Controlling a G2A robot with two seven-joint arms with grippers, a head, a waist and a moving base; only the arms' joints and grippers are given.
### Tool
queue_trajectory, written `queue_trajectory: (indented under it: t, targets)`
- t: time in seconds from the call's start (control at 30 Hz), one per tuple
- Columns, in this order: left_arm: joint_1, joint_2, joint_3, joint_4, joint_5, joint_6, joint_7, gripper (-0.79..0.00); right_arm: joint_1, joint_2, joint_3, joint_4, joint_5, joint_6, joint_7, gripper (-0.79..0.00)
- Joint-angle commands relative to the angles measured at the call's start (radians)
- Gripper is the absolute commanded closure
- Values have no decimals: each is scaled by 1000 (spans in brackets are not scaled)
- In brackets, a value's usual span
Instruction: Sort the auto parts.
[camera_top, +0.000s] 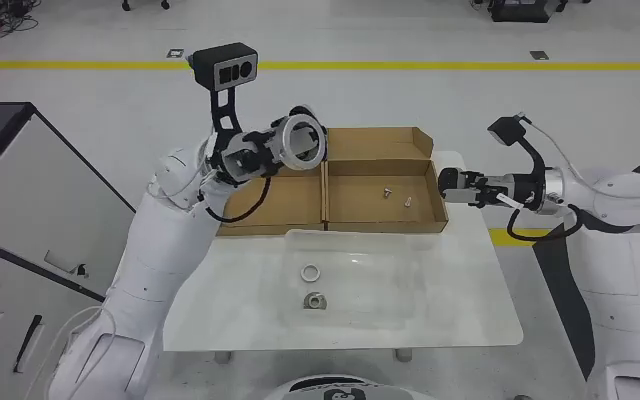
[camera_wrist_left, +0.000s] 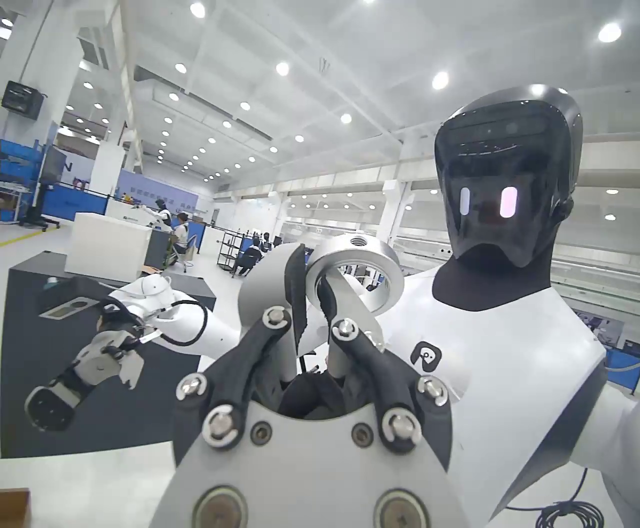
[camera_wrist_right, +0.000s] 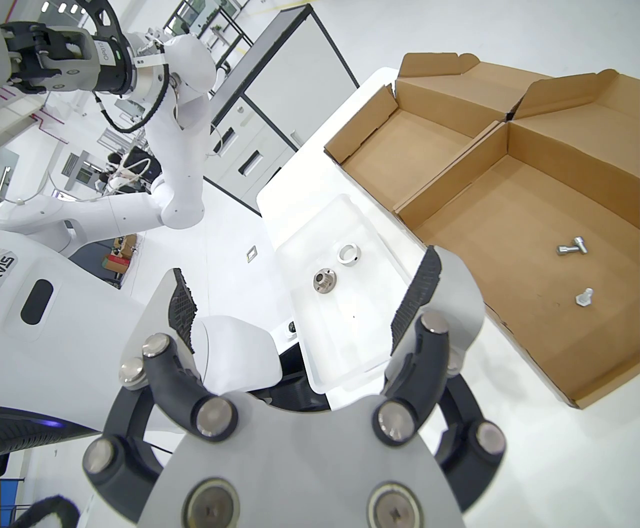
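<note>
The left gripper, its fingers clamped on a metal ring, holds it high over the left cardboard box on the bench, while the right gripper hangs spread; next, I judge, comes lowering and release.

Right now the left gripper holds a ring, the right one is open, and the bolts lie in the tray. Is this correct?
No. The bolts lie in the box, not the tray; the right wrist view shows it. The left gripper holds a ring and the right gripper is open.
</note>
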Motion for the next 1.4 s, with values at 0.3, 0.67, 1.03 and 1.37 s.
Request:
queue_trajectory:
  t: [0.3,0.67,1.03,1.37]
  targets:
    - [12,-15,-23,-28,-289,74,-74,0,0,0,0,0,0,0,0,-785]
    - [20,-29,-49,-24,-311,107,-107,0,0,0,0,0,0,0,0,-785]
    - [42,-15,-109,-6,1,199,41,0,0,0,0,0,0,0,0,-785]
    - [82,9,-153,-64,495,372,172,0,0,0,0,0,0,0,0,-785]
